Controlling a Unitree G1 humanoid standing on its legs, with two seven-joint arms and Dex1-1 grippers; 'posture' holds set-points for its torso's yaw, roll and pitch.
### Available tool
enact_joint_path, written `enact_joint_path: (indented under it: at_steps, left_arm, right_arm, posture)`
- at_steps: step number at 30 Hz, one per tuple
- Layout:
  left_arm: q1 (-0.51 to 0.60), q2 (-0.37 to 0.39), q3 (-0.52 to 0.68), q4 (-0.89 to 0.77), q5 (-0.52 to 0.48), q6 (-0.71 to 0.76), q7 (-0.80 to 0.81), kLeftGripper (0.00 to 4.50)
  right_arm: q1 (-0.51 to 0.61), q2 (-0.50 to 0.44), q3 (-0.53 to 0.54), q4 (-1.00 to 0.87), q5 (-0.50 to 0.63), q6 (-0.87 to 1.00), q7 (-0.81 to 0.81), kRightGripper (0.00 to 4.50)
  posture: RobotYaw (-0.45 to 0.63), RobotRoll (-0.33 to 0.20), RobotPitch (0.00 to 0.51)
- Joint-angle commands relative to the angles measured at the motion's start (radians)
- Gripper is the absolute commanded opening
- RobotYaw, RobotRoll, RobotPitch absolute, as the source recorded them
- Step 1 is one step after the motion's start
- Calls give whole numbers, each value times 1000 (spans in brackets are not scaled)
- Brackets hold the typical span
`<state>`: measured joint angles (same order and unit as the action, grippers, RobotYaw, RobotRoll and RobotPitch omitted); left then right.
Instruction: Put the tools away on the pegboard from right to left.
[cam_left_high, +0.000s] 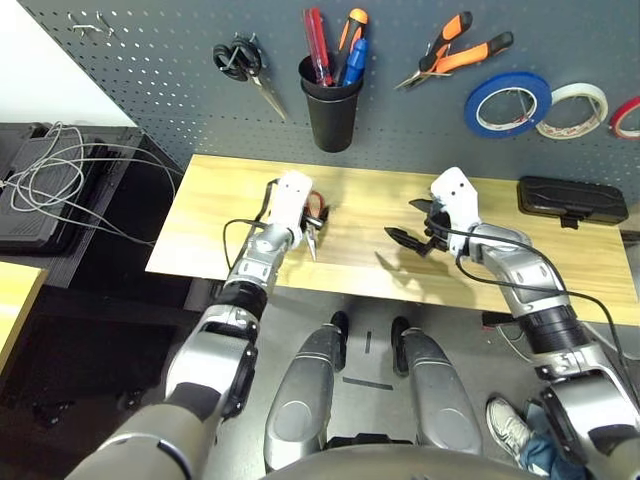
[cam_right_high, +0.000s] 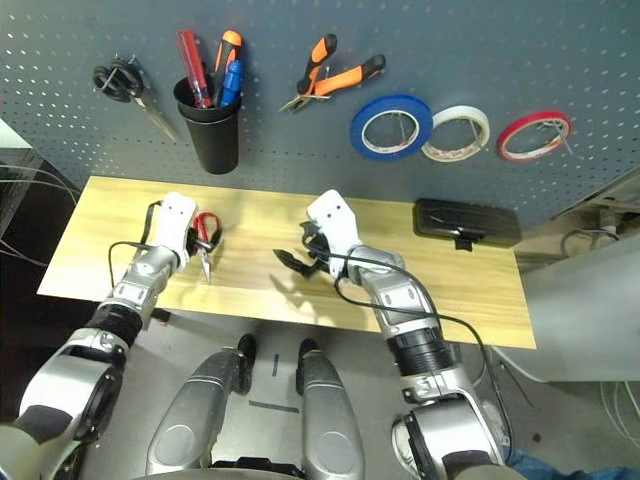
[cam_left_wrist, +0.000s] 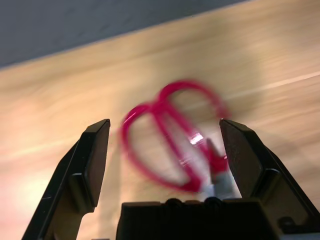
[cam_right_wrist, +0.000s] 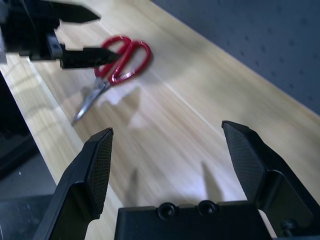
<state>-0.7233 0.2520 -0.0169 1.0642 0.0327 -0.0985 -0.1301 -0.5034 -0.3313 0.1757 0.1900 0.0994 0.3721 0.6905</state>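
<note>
The left pincer (cam_left_wrist: 165, 122) stands wide apart above the handles of the red-handled scissors (cam_right_high: 207, 240), which lie on the wooden table (cam_right_high: 250, 297). The right pincer (cam_right_wrist: 167, 125) is spread open too, over the tabletop; no writing can be read anywhere.

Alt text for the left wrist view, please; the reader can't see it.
Red-handled scissors lie on a light wooden table, seen between the wide-open black fingers of the left tool, which is not gripping them. Behind the table is the dark grey pegboard.
</note>
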Motion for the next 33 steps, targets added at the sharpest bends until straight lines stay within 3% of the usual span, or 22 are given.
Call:
enact_joint_path:
  at_steps: [1,10,32,33]
  left_arm:
    - [5,27,29,87,6,-19,32,4475]
    - [-32,47,63,163,8,-28,49,4475]
    - [-25,5,51,192,32,8,41,4475]
    - [-25,3,50,194,34,17,37,4297]
  right_arm:
    - [-1,17,19,-12,-6,29,-8,4500]
    - [6,20,28,-144,9,125,-3,4500]
    - [116,32,27,-340,35,267,-62,4500]
    - [119,32,27,-346,36,272,-64,4500]
  posture:
    - [13,0,309]
    - [-24,0,313]
    - [-93,0,408]
    - [-95,0,410]
